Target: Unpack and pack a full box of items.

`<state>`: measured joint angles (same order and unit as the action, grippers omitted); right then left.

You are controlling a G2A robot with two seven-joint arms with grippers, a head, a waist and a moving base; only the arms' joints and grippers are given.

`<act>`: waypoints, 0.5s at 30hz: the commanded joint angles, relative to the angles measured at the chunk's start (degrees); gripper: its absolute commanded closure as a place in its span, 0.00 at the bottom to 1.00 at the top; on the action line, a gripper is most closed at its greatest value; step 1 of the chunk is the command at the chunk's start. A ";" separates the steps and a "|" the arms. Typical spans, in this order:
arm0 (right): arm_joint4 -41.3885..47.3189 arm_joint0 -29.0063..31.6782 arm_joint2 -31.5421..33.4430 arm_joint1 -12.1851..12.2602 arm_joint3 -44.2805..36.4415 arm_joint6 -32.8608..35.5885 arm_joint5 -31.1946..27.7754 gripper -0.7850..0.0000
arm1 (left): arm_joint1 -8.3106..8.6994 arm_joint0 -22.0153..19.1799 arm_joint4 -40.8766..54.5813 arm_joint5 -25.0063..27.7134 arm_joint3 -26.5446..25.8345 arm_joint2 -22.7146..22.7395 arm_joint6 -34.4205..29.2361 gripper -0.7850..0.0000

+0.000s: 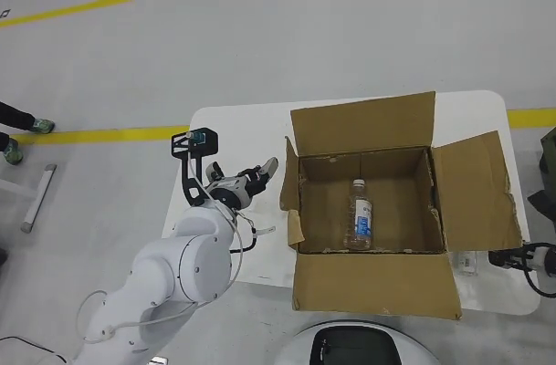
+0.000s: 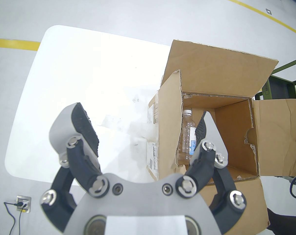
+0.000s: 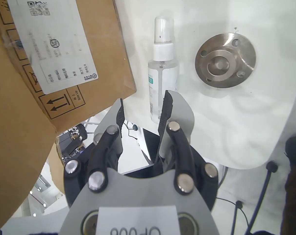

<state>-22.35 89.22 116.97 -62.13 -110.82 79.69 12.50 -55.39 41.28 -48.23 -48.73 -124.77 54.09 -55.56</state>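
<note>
**Both claws empty, one bottle in the box**

The open brown cardboard box (image 1: 373,283) stands on the white table (image 1: 232,137), flaps spread. A clear plastic bottle (image 1: 359,214) lies flat on its floor. The left gripper (image 2: 141,113) hangs over the table just beside the box, spread wide and holding nothing. The right gripper (image 3: 143,100) is at the table's edge, partly open and empty, near a clear spray bottle (image 3: 162,74) and a round steel flange (image 3: 225,59) lying outside the box

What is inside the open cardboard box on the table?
One clear plastic bottle lies on the floor of the cardboard box. A torn side flap leaning outward leaves the floor in view.
</note>
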 commanded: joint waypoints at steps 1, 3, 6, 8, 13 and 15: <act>-2.13 -0.51 -1.02 0.29 -0.21 0.11 0.45 0.53 | 0.00 0.00 0.00 0.00 0.00 0.00 0.00 0.00; -4.01 -1.04 -2.02 0.61 -0.37 0.56 0.90 0.53 | 0.00 0.00 0.00 0.00 0.00 0.00 0.00 0.00; -7.23 -1.88 -3.26 1.10 -1.13 1.16 1.74 0.53 | 0.00 0.00 0.00 0.00 0.00 0.00 0.00 0.00; -9.60 -2.42 -4.35 1.42 -2.01 1.71 2.31 0.52 | 0.00 0.00 0.00 0.00 0.00 0.00 0.00 0.00; -13.44 -3.46 -7.13 1.94 -3.78 2.15 3.99 0.51 | 0.00 0.00 0.00 0.00 0.00 0.00 0.00 0.00; -14.69 -3.65 -8.20 2.07 -4.03 1.93 5.02 0.51 | 0.00 0.00 0.00 0.00 0.00 0.00 0.00 0.00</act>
<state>-36.65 85.63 109.13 -60.10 -114.78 81.73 17.17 -55.39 41.28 -48.23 -48.73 -124.77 54.09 -55.56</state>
